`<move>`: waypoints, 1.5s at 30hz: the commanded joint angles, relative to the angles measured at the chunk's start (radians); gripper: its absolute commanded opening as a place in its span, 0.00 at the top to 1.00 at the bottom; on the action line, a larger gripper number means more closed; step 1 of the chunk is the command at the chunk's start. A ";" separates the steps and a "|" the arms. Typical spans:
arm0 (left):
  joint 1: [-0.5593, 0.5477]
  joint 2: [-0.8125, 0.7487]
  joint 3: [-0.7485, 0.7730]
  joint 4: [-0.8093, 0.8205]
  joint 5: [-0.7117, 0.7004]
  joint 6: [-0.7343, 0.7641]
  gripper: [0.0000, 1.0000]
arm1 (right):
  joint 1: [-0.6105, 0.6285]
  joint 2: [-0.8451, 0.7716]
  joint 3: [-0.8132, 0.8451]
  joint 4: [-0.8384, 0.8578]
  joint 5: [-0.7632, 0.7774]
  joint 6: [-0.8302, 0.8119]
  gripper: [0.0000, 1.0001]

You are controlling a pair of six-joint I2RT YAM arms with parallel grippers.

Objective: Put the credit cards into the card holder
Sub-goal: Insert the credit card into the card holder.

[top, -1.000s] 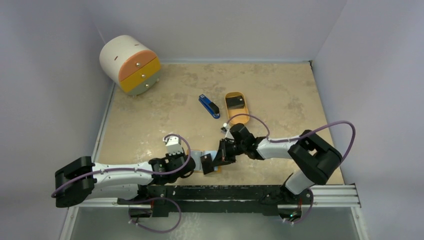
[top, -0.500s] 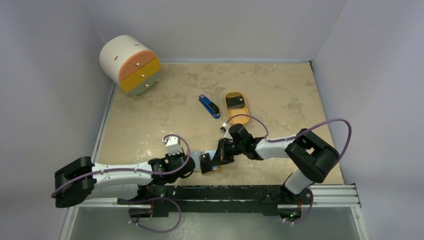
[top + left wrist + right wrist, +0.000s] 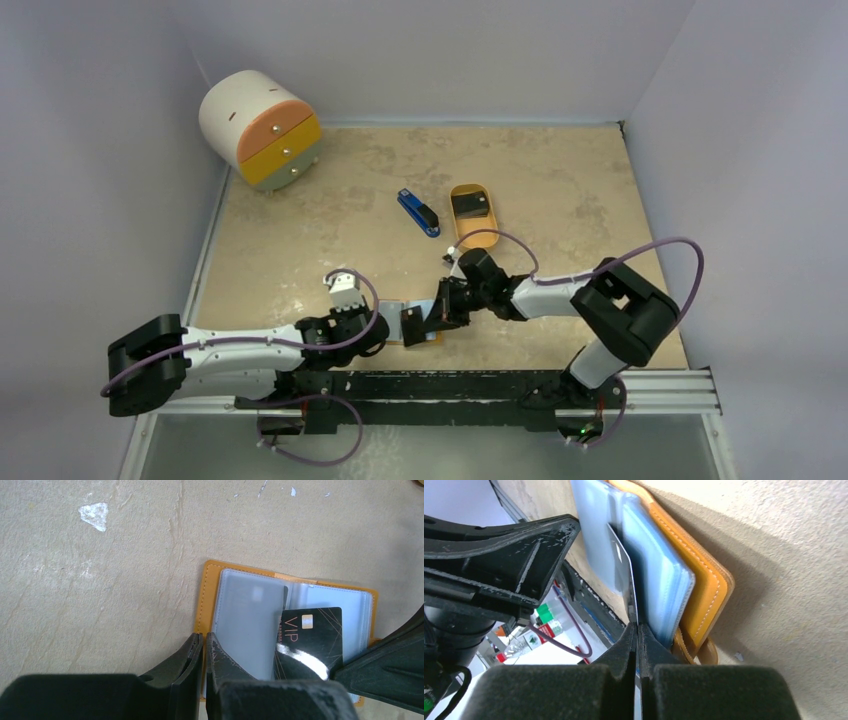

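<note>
- The card holder (image 3: 206,600) lies open on the table (image 3: 560,190), close to the near edge and just in front of the arm bases. Its clear sleeves (image 3: 247,620) face up.
- The left hand (image 3: 204,642) has its fingers pressed together, with only a thin slit between them. The tips sit at the left orange border of the holder.
- The right hand (image 3: 638,645) pinches 1 black credit card (image 3: 310,635) by its near edge. In the right wrist view the card stands edge-on between 2 sleeves, with its far edge in the fold.
- The 2 hands work almost side by side over the holder, with little room between them.
- Bare table lies to the left of the holder and beyond it, up to the stapler (image 3: 418,212) and the oval tray (image 3: 491,215). A second dark card (image 3: 467,204) lies in this tray.
- Compared with 1 s ago, the right hand and its card have moved a little to the left, toward the left hand. The stapler and the tray are where they were.
</note>
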 commanded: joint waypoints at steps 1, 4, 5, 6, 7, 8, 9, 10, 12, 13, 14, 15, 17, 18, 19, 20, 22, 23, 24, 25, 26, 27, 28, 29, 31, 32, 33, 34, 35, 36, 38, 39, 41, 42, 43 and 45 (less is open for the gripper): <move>-0.002 -0.013 -0.018 0.012 -0.002 -0.013 0.93 | 0.006 0.030 0.031 0.026 0.031 0.006 1.00; -0.001 -0.010 -0.020 0.021 0.001 -0.012 0.93 | 0.006 0.037 0.030 0.044 0.048 0.020 1.00; -0.001 -0.008 -0.019 0.021 0.002 -0.013 0.94 | 0.006 0.037 0.028 0.049 0.057 0.026 1.00; -0.002 -0.008 -0.019 0.019 0.003 -0.013 0.94 | 0.006 0.035 0.026 0.055 0.063 0.032 1.00; -0.002 -0.008 -0.018 0.019 0.003 -0.013 0.94 | 0.006 0.032 0.020 0.061 0.069 0.039 1.00; -0.003 -0.009 -0.018 0.019 0.003 -0.013 0.94 | 0.006 0.027 0.014 0.070 0.075 0.046 1.00; -0.003 -0.011 -0.020 0.019 0.003 -0.013 0.94 | 0.005 0.023 0.007 0.076 0.080 0.052 1.00; -0.002 -0.012 -0.020 0.019 0.003 -0.012 0.94 | 0.006 0.018 0.000 0.080 0.083 0.059 1.00; -0.002 -0.016 -0.021 0.019 0.004 -0.013 0.94 | 0.006 0.008 -0.014 0.095 0.093 0.074 1.00; -0.001 -0.016 -0.021 0.020 0.004 -0.013 0.94 | 0.006 0.005 -0.018 0.105 0.100 0.080 1.00; -0.002 -0.016 -0.021 0.021 0.004 -0.013 0.94 | 0.006 0.001 -0.024 0.115 0.109 0.088 1.00; -0.001 -0.016 -0.021 0.022 0.005 -0.013 0.94 | 0.006 -0.001 -0.029 0.125 0.115 0.095 1.00; -0.001 -0.015 -0.020 0.022 0.007 -0.012 0.94 | 0.006 0.001 -0.032 0.140 0.123 0.106 1.00; -0.002 -0.016 -0.020 0.022 0.007 -0.011 0.94 | 0.006 0.003 -0.032 0.149 0.125 0.111 1.00; -0.002 -0.017 -0.019 0.022 0.007 -0.012 0.94 | 0.006 0.007 -0.030 0.156 0.126 0.113 1.00; -0.001 -0.018 -0.018 0.023 0.007 -0.012 0.94 | 0.006 0.012 -0.027 0.158 0.126 0.117 1.00; -0.002 -0.019 -0.017 0.025 0.008 -0.012 0.94 | 0.006 0.017 -0.027 0.169 0.127 0.126 1.00; -0.003 -0.019 -0.017 0.026 0.009 -0.011 0.94 | 0.006 0.017 -0.028 0.171 0.129 0.131 1.00; -0.002 -0.019 -0.017 0.027 0.009 -0.012 0.94 | 0.006 0.017 -0.026 0.174 0.134 0.134 1.00; -0.002 -0.019 -0.017 0.029 0.009 -0.012 0.94 | 0.005 0.019 -0.026 0.176 0.134 0.134 1.00; -0.002 -0.018 -0.018 0.030 0.009 -0.012 0.94 | 0.006 0.022 -0.025 0.177 0.134 0.136 1.00; -0.001 -0.017 -0.018 0.032 0.010 -0.012 0.94 | 0.006 0.025 -0.024 0.180 0.132 0.137 1.00; -0.003 -0.016 -0.018 0.035 0.012 -0.013 0.94 | 0.007 0.030 -0.021 0.183 0.129 0.139 1.00; -0.002 -0.014 -0.018 0.037 0.013 -0.012 0.94 | 0.007 0.036 -0.018 0.185 0.125 0.138 1.00; -0.003 -0.013 -0.019 0.039 0.013 -0.011 0.94 | 0.012 0.048 -0.012 0.190 0.116 0.137 1.00; -0.003 -0.013 -0.018 0.039 0.013 -0.011 0.94 | 0.014 0.055 -0.009 0.193 0.111 0.136 1.00; -0.003 -0.012 -0.019 0.040 0.013 -0.011 0.94 | 0.016 0.063 -0.005 0.194 0.105 0.134 1.00; -0.002 -0.011 -0.019 0.040 0.013 -0.012 0.94 | 0.019 0.072 0.002 0.195 0.096 0.131 1.00; -0.002 -0.011 -0.018 0.041 0.013 -0.011 0.94 | 0.022 0.081 0.011 0.195 0.087 0.128 1.00; -0.002 -0.010 -0.018 0.042 0.015 -0.011 0.94 | 0.025 0.091 0.020 0.194 0.079 0.124 1.00; -0.002 -0.008 -0.018 0.042 0.015 -0.010 0.94 | 0.031 0.108 0.035 0.186 0.068 0.115 1.00; -0.002 -0.007 -0.018 0.044 0.015 -0.009 0.94 | 0.032 0.112 0.042 0.183 0.064 0.111 1.00; -0.002 -0.005 -0.016 0.044 0.016 -0.009 0.94 | 0.036 0.118 0.057 0.173 0.058 0.100 1.00; -0.001 -0.004 -0.015 0.044 0.016 -0.009 0.94 | 0.037 0.119 0.065 0.162 0.056 0.091 1.00; -0.001 -0.003 -0.015 0.043 0.016 -0.008 0.94 | 0.038 0.119 0.074 0.154 0.055 0.084 1.00; -0.002 -0.003 -0.015 0.046 0.016 -0.007 0.94 | 0.041 0.122 0.087 0.143 0.052 0.072 1.00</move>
